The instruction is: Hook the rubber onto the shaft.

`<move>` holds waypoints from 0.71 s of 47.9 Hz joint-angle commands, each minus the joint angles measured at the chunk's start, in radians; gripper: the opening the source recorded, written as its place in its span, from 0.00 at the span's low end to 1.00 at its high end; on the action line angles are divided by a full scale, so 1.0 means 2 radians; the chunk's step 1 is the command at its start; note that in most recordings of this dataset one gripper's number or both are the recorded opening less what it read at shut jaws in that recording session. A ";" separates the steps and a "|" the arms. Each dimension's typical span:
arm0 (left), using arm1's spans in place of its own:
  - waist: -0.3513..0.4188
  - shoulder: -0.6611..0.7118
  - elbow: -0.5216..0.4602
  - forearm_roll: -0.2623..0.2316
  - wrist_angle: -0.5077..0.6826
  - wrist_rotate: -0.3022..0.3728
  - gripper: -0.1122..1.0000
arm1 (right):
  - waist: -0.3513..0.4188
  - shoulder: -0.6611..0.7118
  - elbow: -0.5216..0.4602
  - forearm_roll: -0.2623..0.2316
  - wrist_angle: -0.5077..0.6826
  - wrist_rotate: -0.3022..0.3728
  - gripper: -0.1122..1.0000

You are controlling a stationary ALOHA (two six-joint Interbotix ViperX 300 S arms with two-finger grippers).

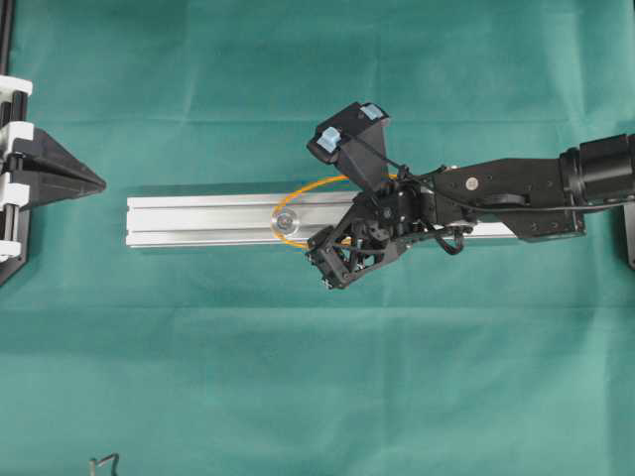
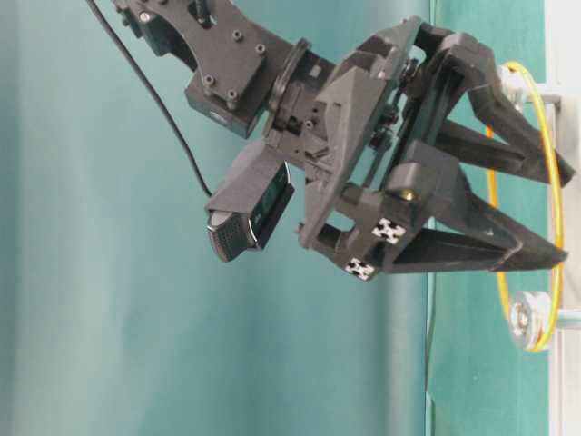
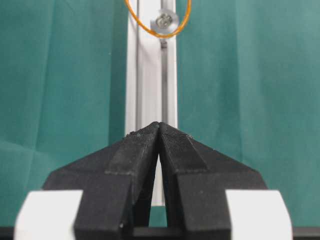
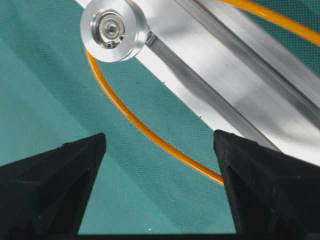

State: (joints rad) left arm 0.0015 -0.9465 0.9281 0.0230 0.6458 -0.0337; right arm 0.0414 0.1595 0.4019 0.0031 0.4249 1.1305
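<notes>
Thin orange rubber band [image 1: 298, 194] looped around the round silver shaft [image 1: 286, 220] on the aluminium rail [image 1: 198, 220]; right gripper [image 4: 160, 165] fingers spread, left gripper [image 3: 159, 131] fingers pressed together: a fingertip snag on withdrawal could unhook it.

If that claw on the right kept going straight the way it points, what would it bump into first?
Probably the orange rubber band, which crosses the gap between the right claw's open fingers, with the green cloth just beneath; depth is hard to judge.

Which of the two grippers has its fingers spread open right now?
The right gripper, over the silver aluminium rail beside the thin orange rubber band; the left gripper is shut.
</notes>
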 commanded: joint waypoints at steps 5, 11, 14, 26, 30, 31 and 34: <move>-0.001 0.002 -0.016 0.002 -0.005 0.000 0.12 | -0.001 -0.023 -0.011 -0.002 0.000 -0.001 0.93; -0.001 0.002 -0.016 0.002 -0.005 0.000 0.12 | -0.001 -0.029 -0.016 -0.005 0.000 -0.001 0.93; -0.001 0.002 -0.016 0.002 -0.005 0.000 0.12 | -0.002 -0.034 -0.021 -0.009 0.001 -0.001 0.93; -0.001 0.002 -0.017 0.002 -0.005 0.000 0.12 | -0.005 -0.048 -0.044 -0.028 0.031 -0.001 0.92; -0.001 0.002 -0.016 0.002 -0.005 0.000 0.12 | -0.006 -0.052 -0.053 -0.037 0.044 -0.001 0.92; -0.001 0.002 -0.017 0.002 -0.005 0.000 0.12 | -0.006 -0.053 -0.055 -0.038 0.047 -0.001 0.92; -0.001 0.002 -0.017 0.002 -0.005 0.000 0.12 | -0.007 -0.057 -0.062 -0.044 0.055 -0.001 0.92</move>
State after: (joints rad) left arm 0.0015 -0.9465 0.9281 0.0230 0.6458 -0.0337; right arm 0.0276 0.0874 0.3145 -0.0706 0.5200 1.1305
